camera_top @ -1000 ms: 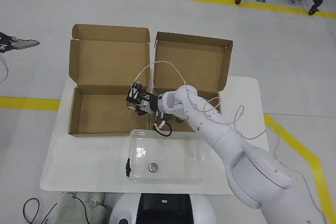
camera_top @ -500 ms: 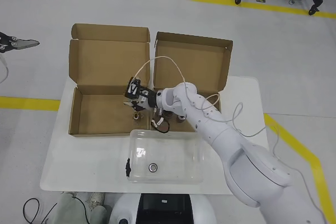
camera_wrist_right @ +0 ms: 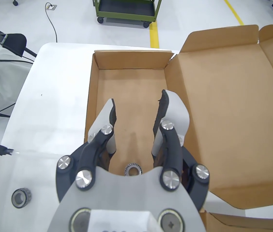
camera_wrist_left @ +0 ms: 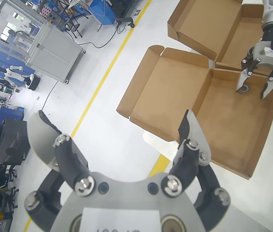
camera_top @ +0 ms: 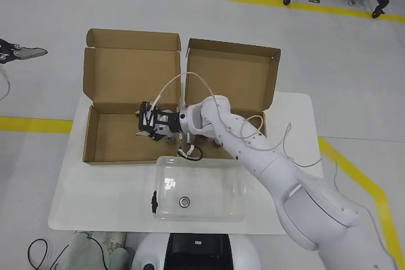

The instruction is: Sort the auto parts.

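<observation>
My right gripper (camera_top: 147, 123) hangs open over the left cardboard box (camera_top: 115, 138), with nothing between its fingers. A small metal bearing (camera_wrist_right: 132, 169) lies on the box floor (camera_wrist_right: 131, 83), just behind the open right gripper (camera_wrist_right: 137, 98). From the left wrist view the same bearing (camera_wrist_left: 244, 90) rests beside one fingertip of the right gripper (camera_wrist_left: 252, 92). A second bearing (camera_top: 184, 201) sits inside the clear plastic container (camera_top: 209, 175). My left gripper (camera_wrist_left: 114, 115) is open and empty, held off the table's left side over the floor.
The right cardboard box (camera_top: 229, 74) stands open beside the left one, its floor mostly hidden under my right arm. A white cable loops above that arm. The clear container occupies the table's front middle. Bare white tabletop (camera_top: 290, 128) lies at the right.
My right gripper has travelled left across the left box. The bearing it was over now lies on the box floor behind it.
</observation>
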